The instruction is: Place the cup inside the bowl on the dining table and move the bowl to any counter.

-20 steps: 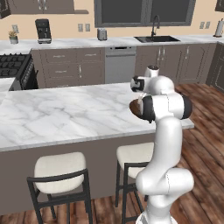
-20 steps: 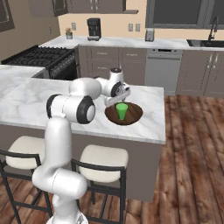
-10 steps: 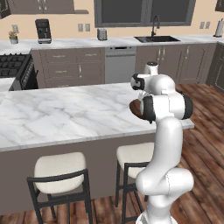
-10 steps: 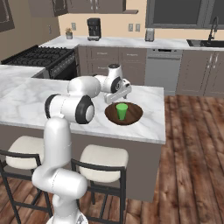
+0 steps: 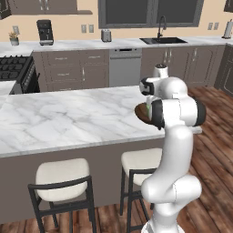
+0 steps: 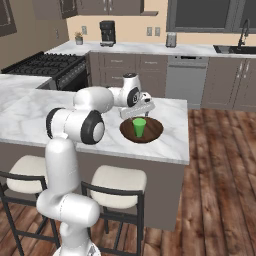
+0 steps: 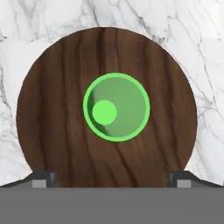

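Nearest to me in the hand view, my gripper [image 7: 112, 179] shows as two dark fingertips [image 7: 43, 177] spread wide apart at the bottom, holding nothing. Just beyond them lies the brown bowl [image 7: 52, 131], seen from straight above, and the green cup [image 7: 116, 107] stands upright inside it, near the middle. The bowl sits on the dining table [image 7: 26, 26].

My worry is the bowl. It looks far wider than my open fingers, so I judge I must pinch its rim rather than span it. A shallow rim grip could let the bowl tip as it lifts, and the cup, loose inside, could slide or fall over and roll out. Coming down off-centre I could also knock the cup with a finger.

The right base view gives what the overhead look cannot: the cup [image 6: 139, 127] rises well above the low wall of the bowl [image 6: 152, 135], and the gripper [image 6: 137, 111] hangs just behind and above it, not touching. It also shows the bowl only a short way in from the edge of the dining table [image 6: 170, 145].

In the left base view my own arm covers most of this; only a sliver of bowl [image 5: 141, 113] shows. Farther back that view shows the counter [image 5: 91, 44] with its black sink [image 5: 163, 40], well apart from the table across open floor, so a long carry.
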You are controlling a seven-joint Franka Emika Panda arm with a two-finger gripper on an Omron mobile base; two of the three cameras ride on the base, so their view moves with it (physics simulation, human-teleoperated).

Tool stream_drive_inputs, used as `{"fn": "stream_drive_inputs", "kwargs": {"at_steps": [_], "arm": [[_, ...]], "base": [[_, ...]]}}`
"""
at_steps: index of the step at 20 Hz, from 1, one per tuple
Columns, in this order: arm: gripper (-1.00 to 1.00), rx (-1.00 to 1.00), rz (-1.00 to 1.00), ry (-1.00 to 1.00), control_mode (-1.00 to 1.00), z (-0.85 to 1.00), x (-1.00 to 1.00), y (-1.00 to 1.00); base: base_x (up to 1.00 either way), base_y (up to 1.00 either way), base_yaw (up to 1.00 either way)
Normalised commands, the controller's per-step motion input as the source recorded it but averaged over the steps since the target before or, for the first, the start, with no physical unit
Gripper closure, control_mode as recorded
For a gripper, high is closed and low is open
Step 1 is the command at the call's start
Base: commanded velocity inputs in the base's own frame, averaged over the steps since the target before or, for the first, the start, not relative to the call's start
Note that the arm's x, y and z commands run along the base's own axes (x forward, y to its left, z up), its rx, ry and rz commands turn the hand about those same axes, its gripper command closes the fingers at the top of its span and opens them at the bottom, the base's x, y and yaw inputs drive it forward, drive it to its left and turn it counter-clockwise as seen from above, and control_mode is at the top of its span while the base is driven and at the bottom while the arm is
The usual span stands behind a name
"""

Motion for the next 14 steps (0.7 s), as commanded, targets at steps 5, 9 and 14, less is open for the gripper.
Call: {"fn": "stream_drive_inputs", "kwargs": {"at_steps": [5, 9, 14], "arm": [[-1.0, 0.07, -0.28, -0.04, -1.0, 0.13, -0.4, -0.36], [-1.0, 0.14, -0.31, -0.06, -1.0, 0.09, -0.29, -0.46], [-1.0, 0.21, -0.35, -0.1, -1.0, 0.0, -0.13, -0.46]], "base": [[0.0, 0.0, 0.0], [0.0, 0.0, 0.0], [0.0, 0.0, 0.0]]}}
